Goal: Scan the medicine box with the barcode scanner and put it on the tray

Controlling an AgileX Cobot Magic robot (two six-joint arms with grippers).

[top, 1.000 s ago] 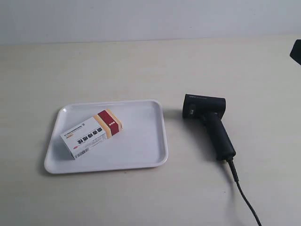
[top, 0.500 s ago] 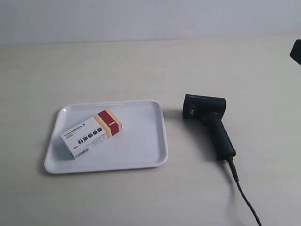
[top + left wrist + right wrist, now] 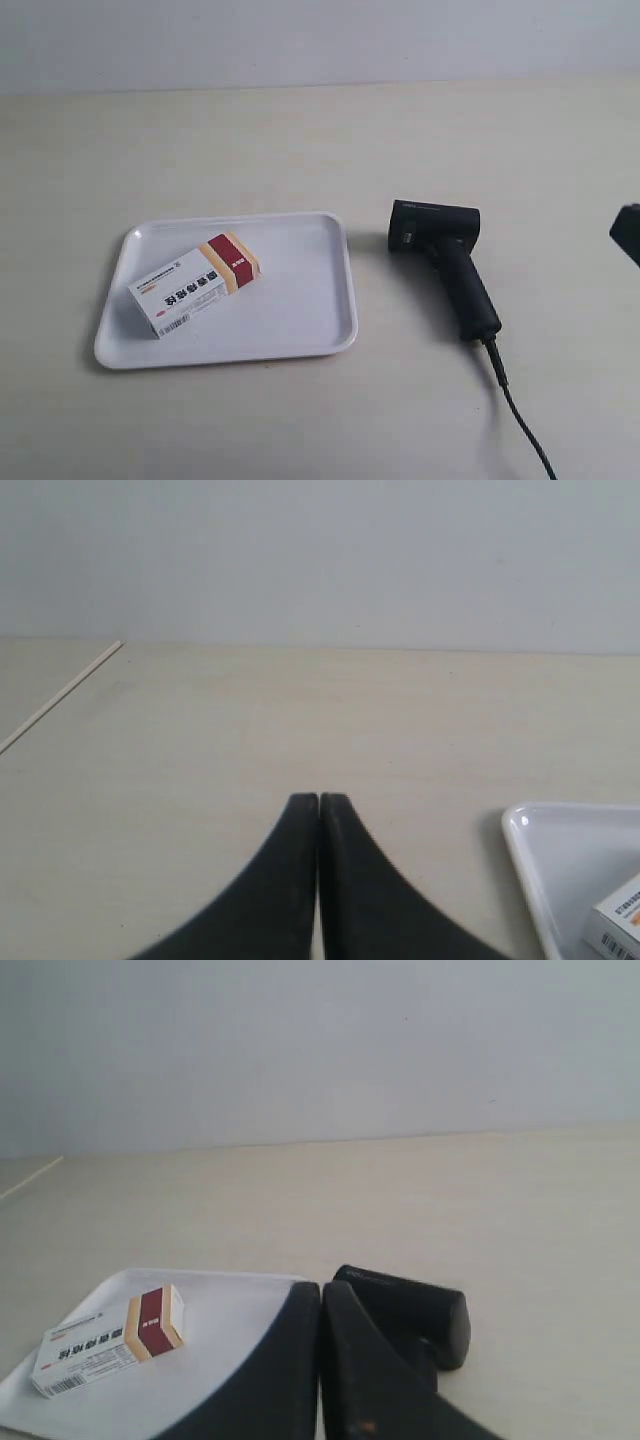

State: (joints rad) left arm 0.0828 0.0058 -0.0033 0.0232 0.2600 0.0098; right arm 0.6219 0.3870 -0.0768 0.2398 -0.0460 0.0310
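The medicine box [image 3: 195, 283] lies flat inside the white tray [image 3: 300, 330], red and tan band toward the far side; the right wrist view shows the same medicine box [image 3: 108, 1339] on the tray [image 3: 235, 1305]. The black barcode scanner [image 3: 445, 262] lies on the table beside the tray, cable trailing to the near edge. My right gripper [image 3: 321, 1288] is shut and empty, the barcode scanner [image 3: 410, 1310] head just beyond it. My left gripper [image 3: 319, 798] is shut and empty over bare table, with the tray [image 3: 520, 830] corner and the medicine box [image 3: 620, 925] edge to one side.
A dark arm part [image 3: 628, 232] pokes in at the exterior view's right edge. The scanner cable [image 3: 520, 415] runs across the table toward the near edge. A pale wall backs the beige table.
The dark arm part at the exterior view's right edge has dropped lower, from level with the table's far side to level with the scanner head. Box, tray and scanner have not moved.
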